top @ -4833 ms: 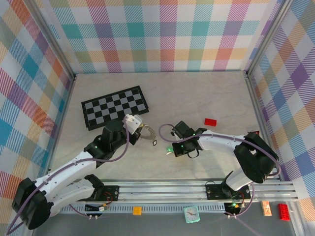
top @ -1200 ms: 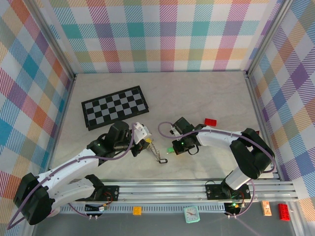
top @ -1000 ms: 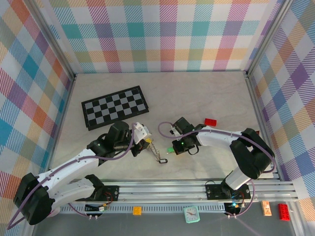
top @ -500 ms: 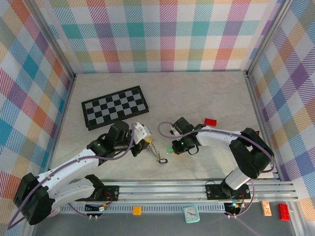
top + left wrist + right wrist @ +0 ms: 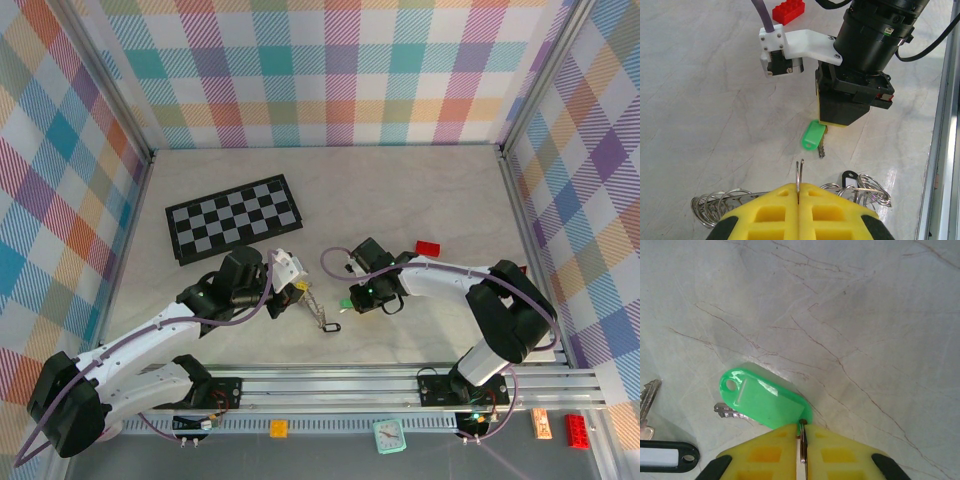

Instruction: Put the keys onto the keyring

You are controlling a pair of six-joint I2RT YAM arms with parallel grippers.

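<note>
Keyring (image 5: 710, 205) hangs over the table (image 5: 400, 200) between the two arms, its wavy coils spread to either side of the left gripper (image 5: 798, 192). That gripper is pressed together on one thin strand of the ring, which stands upright out of the seam. Main risk, in my judgement, is contact between the two grippers, since they stand close and nose to nose. A small error in approach would knock the strand aside. Next risk: the strand is fine wire in a flat pinch and may twist or slide out, dropping the ring. Further risk: the green key (image 5: 765, 402) will be held only by the small loop at the end of its tag, so tag and blade may swing when lifted and miss the strand. The black key (image 5: 665, 456) lies among the coils, and I cannot tell whether it is threaded on. The left arm reaches diagonally from its base toward the table's centre with its wrist raised. The right arm folds back leftward, its right gripper (image 5: 802, 432) pointing down and part open around the green key's loop.
</note>
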